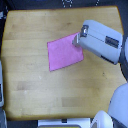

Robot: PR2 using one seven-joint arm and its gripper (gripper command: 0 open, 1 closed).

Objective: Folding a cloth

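The cloth (64, 52) is a plain pink-magenta piece lying flat and slightly skewed near the middle of the wooden table (30, 85). My arm reaches in from the exterior view's right, and its gripper (77, 41) sits over the cloth's upper right corner. The bulky grey-white forearm (102, 41) covers that corner and most of the fingers. Whether the fingers hold the fabric is too blurred to tell.
White rounded robot parts (117, 107) stand at the lower right, past the table's edge. A pale object (60, 123) sits just beyond the near edge. Dark floor surrounds the table at the top corners.
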